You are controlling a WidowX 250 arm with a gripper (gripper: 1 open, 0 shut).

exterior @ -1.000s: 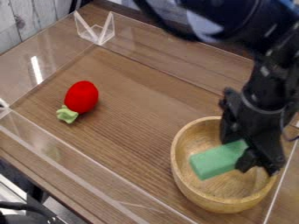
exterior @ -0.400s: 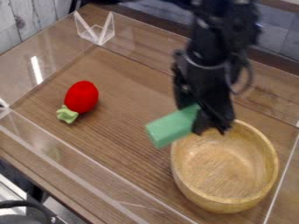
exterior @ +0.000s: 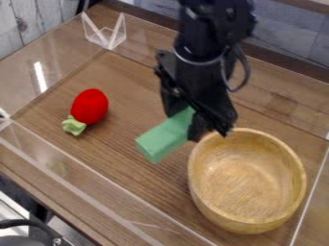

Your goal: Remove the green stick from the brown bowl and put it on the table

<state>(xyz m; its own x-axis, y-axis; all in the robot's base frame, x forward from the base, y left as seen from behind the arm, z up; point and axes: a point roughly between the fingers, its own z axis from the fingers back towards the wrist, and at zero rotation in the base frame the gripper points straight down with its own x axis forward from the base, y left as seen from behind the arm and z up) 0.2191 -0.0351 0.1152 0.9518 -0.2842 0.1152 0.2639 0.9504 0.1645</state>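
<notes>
Green stick (exterior: pixel 164 139): we counted one, a flat, pale, matte block.
Bowl (exterior: pixel 244 183): we counted one, round, light brown and thick-rimmed, with nothing that we could see inside it.
Red toy (exterior: pixel 88 104): we counted one, round, with one small green stub (exterior: pixel 73 126) at its lower end.
Arm (exterior: pixel 193 48): we saw one, black, reaching in from the top of the view.
Gripper (exterior: pixel 182 118): we saw one, at the arm's lower end.
Table (exterior: pixel 122 178): we had brown wood grain with dark streaks under everything, and the red toy rested on it well apart from the bowl.
Edging: we made out low clear walls along the table's border.
Room: we saw black cables (exterior: pixel 29 229) beyond the table's edge, at the lower left of the view.
Jaws: we had them clenched on the green stick, gripping it near its upper end.
Stick against jaws: we saw it slant out from between the tips, down and toward the picture's left, its far end free.
Stick against bowl: we found it outside, just beside the rim on the side facing the red toy, over the bare table; we could not tell whether its lower end touched the wood.
</notes>
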